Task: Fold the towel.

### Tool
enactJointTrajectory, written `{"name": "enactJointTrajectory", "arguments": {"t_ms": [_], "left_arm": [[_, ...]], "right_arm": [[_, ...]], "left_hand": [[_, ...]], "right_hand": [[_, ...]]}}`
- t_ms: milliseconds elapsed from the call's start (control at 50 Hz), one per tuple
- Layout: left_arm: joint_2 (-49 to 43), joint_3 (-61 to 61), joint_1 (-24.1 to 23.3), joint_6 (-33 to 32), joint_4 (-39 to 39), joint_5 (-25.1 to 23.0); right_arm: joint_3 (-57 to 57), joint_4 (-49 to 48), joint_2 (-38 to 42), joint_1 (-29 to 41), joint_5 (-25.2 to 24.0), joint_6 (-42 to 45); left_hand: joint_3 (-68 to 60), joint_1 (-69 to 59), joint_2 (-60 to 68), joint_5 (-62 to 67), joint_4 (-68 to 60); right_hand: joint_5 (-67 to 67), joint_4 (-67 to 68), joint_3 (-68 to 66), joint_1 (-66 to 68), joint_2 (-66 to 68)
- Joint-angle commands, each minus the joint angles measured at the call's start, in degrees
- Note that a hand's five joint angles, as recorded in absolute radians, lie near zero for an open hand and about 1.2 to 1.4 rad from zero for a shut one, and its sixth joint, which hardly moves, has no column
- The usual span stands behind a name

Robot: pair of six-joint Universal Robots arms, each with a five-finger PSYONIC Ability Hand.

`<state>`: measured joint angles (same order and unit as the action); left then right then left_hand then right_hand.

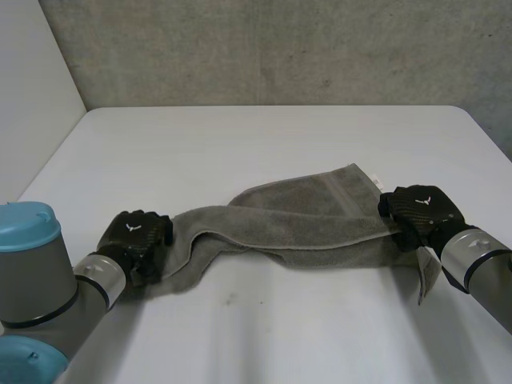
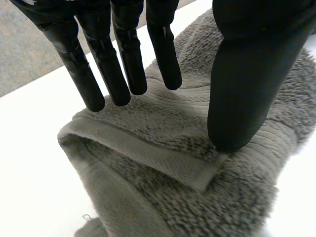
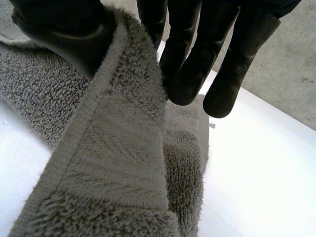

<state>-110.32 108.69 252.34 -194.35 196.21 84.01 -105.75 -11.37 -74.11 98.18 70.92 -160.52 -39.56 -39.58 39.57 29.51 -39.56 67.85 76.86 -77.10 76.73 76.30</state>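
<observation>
We find the towel (image 1: pixel 304 228) lying rumpled on the table (image 1: pixel 264 136), spanning between the two hands; the left hand (image 1: pixel 138 234) rests on its left end, fingers straight, thumb (image 2: pixel 244 98) pressing the hem band, apparently to pin it; the right hand (image 1: pixel 420 210) pinches the right end between thumb and fingers, an edge hanging below, presumably ready to carry it across.

In the head view the left hand (image 1: pixel 136 234) and right hand (image 1: pixel 422 210) cover both ends of the towel (image 1: pixel 304 222).
</observation>
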Motion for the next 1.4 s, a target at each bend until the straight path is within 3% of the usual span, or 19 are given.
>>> {"name": "enactJointTrajectory", "arguments": {"t_ms": [20,240,360,680,820,880,920,1020,1280,1400], "left_arm": [[-1.0,-0.9,0.3,-1.3,0.2,0.0],[-2.4,-0.9,0.6,-1.3,-0.5,0.0],[-0.3,0.0,1.0,-1.0,-2.1,-0.2],[-0.8,-0.2,1.8,-1.3,-3.3,-0.3],[-3.5,-2.6,2.2,-1.3,-3.0,-0.3],[-4.6,-3.7,2.2,-1.3,-3.0,-0.4],[-4.6,-4.4,2.3,-1.3,-3.0,-0.4],[-3.6,-4.7,3.0,-0.9,-3.0,-0.3],[1.0,-2.9,2.9,-0.4,-2.7,-0.4],[0.4,-1.5,2.8,-0.6,-2.2,-0.7]], "right_arm": [[-0.1,0.0,0.2,0.1,0.0,0.0],[-0.1,0.0,0.5,0.1,0.0,1.3],[-0.2,-0.1,0.6,0.3,0.3,3.5],[-0.2,-0.1,1.7,1.0,0.2,3.7],[-0.3,-0.1,1.7,1.1,0.2,3.7],[-0.3,-0.1,1.7,1.2,0.2,3.7],[-0.3,-0.1,1.7,1.2,0.3,3.7],[-0.3,-0.1,1.7,1.2,0.2,3.7],[-0.2,-0.1,1.7,1.2,0.2,3.7],[-0.3,-0.1,1.7,1.2,0.3,4.1]], "left_hand": [[-6.5,-6.5,6.5,6.5,-6.5],[-4.6,-4.6,4.6,4.7,-4.6],[6.3,6.3,-6.3,-6.2,6.3],[5.0,5.0,-5.0,-4.9,5.0],[-1.4,-1.4,1.4,1.5,-1.4],[-9.9,-9.8,9.8,9.9,-9.9],[-21.9,-21.9,21.9,21.9,-21.9],[-30.0,-30.0,30.0,30.1,-30.0],[-31.2,-31.2,31.2,31.3,-31.2],[-21.6,-21.6,21.6,21.7,-21.6]], "right_hand": [[2.1,3.1,-2.9,3.3,3.7],[2.1,3.1,-2.9,3.3,3.7],[2.1,3.1,-2.9,3.3,3.7],[2.1,3.1,-2.9,3.3,3.7],[2.1,3.1,-2.9,3.3,3.7],[2.1,3.1,-2.9,3.3,3.7],[2.1,3.1,-2.9,3.3,3.7],[2.1,3.1,-2.9,3.3,3.7],[2.1,3.1,-2.9,3.3,3.7],[2.1,3.1,-2.9,3.3,3.7]]}}
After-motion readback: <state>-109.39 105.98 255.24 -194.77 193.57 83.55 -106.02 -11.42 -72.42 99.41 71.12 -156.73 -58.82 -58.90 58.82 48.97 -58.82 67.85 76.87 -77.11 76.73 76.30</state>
